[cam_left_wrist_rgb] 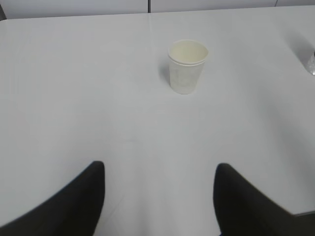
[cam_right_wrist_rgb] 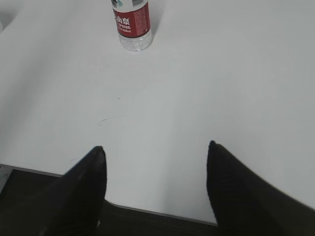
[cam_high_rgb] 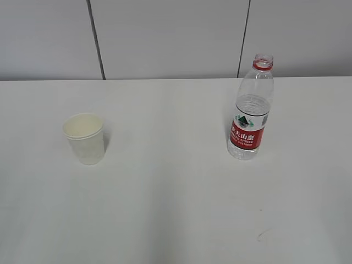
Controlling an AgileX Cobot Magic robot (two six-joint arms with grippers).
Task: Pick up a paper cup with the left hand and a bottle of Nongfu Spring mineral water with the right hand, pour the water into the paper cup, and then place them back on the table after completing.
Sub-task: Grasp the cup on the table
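Both hands' jaws gape empty. The paper cup (cam_left_wrist_rgb: pixel 187 66), ahead of the left hand (cam_left_wrist_rgb: pixel 160 196), crushes easily; grip mid-wall gently. The capless bottle (cam_right_wrist_rgb: pixel 131 24), ahead of the right hand (cam_right_wrist_rgb: pixel 155 189), looks slippery: grasp its label.

Cream paper cup (cam_high_rgb: pixel 84 138), red-labelled clear bottle (cam_high_rgb: pixel 251 116), white table (cam_high_rgb: pixel 170 209).
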